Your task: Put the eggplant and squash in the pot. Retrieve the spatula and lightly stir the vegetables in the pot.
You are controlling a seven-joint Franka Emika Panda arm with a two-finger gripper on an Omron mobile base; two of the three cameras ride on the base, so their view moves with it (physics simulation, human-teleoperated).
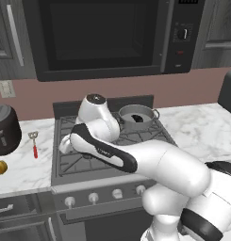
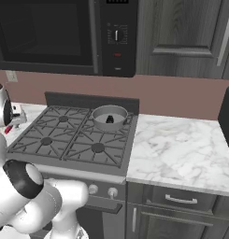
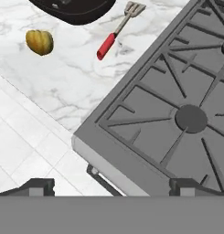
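Note:
The grey pot (image 1: 136, 114) (image 2: 110, 116) stands on the stove's back right burner, and a small dark eggplant (image 1: 138, 118) (image 2: 110, 120) lies inside it. The yellow-orange squash (image 1: 0, 167) (image 3: 40, 42) rests on the marble counter left of the stove. Between squash and stove lies the red-handled spatula (image 1: 34, 143) (image 3: 115, 32), flat on the counter. My gripper (image 3: 112, 187) hangs over the stove's front left corner, open, with nothing between its fingertips (image 3: 38, 186). My hand (image 1: 65, 143) (image 2: 15, 116) is well to the left of the pot.
A black toaster (image 1: 4, 129) (image 3: 72, 9) stands at the counter's back left, close behind the squash and spatula. A microwave (image 1: 103, 37) hangs over the stove (image 1: 70, 160). Marble counter (image 2: 181, 149) stretches to the stove's right. My own arm crosses the front burners.

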